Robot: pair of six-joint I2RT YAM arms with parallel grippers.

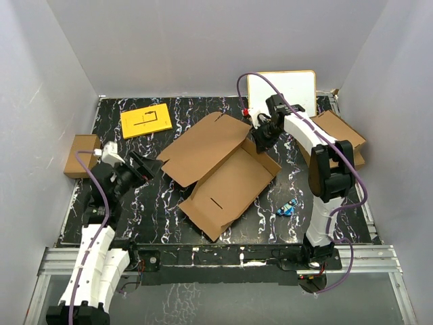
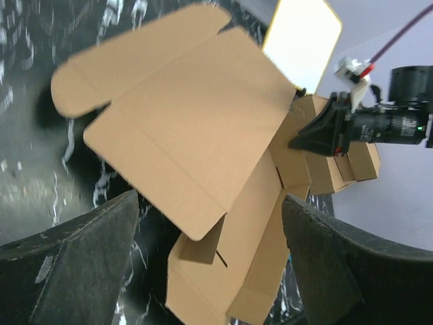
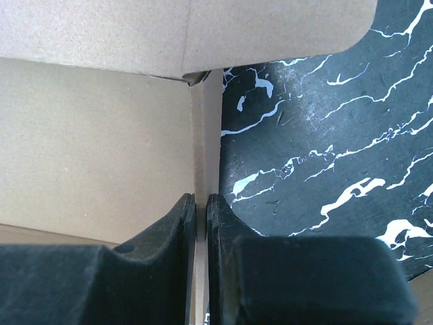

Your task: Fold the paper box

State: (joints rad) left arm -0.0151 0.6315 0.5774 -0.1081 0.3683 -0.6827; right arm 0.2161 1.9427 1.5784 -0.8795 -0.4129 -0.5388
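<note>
Black marbled table (image 1: 155, 217), grey walls around. Far left I see a small brown box (image 1: 81, 154) at the edge, with a yellow card (image 1: 145, 120) further back. My left gripper (image 1: 149, 164) hangs spread wide, gripping nothing, just beside the paper box (image 1: 226, 183), which lies unfolded mid-table. My right gripper (image 1: 261, 139) is clamped on its far-right wall.

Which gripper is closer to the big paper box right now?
Right. The right gripper is shut on a wall of the paper box; the left gripper hangs open beside its left flap.
</note>
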